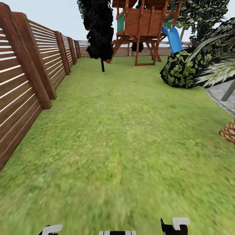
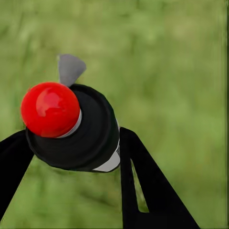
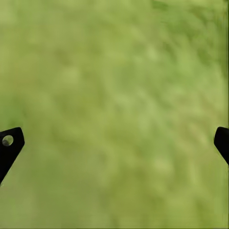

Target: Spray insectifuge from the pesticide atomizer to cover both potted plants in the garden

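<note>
My left gripper (image 2: 74, 136) is shut on the pesticide atomizer (image 2: 71, 129), which I see end-on in the left wrist view. It has a red round cap, a dark collar, a sliver of white body and a grey tab behind. The black fingers (image 2: 143, 181) press on both its sides over blurred grass. My right gripper (image 3: 117, 143) is open, its fingertips (image 3: 10, 143) far apart above bare lawn, with nothing between them. The garden lawn (image 1: 111, 137) stretches ahead in the head view. The potted plants are out of view.
A slatted wooden fence (image 1: 29, 71) runs along the left. A wooden playset (image 1: 140, 29) with a blue slide and a dark tree (image 1: 98, 29) stand at the back. At the right are a big leafy bush (image 1: 182, 68), palm fronds, the grey patio's edge (image 1: 222, 94) and a tan scaly object (image 1: 229, 131).
</note>
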You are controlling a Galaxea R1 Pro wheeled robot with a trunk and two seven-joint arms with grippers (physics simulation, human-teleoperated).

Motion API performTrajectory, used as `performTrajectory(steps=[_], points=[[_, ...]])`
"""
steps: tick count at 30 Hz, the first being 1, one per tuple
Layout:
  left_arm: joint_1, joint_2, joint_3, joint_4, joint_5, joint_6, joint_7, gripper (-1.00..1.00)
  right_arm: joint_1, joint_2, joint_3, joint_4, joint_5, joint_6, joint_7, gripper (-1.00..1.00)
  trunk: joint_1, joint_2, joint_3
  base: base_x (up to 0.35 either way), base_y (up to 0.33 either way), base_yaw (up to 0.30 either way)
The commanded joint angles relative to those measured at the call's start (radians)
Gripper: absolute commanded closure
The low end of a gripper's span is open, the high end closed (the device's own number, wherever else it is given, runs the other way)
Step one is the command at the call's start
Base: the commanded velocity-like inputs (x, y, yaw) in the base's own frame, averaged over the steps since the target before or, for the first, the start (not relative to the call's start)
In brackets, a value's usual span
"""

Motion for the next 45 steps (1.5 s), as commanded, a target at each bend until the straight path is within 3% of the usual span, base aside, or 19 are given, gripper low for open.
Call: performTrajectory(steps=[1,38,45], points=[[-0.001,0.0,0.006,0.001,-0.011,-0.005,0.002,1.0,-0.001,0.0,0.009,0.0,-0.006,-0.002,-0.004,-1.0,0.0,0.0,-0.001,0.334,0.0,-0.048],[-0.001,0.0,0.006,0.001,-0.011,-0.005,0.003,1.0,-0.001,0.001,0.009,0.0,-0.006,-0.002,-0.004,-1.0,0.0,0.0,-0.001,0.334,0.0,-0.001],[-0.001,0.0,0.007,0.0,-0.011,-0.005,0.003,1.0,-0.001,0.0,0.008,0.0,-0.007,-0.002,-0.004,-1.0,0.0,0.0,0.001,0.335,0.0,-0.185]])
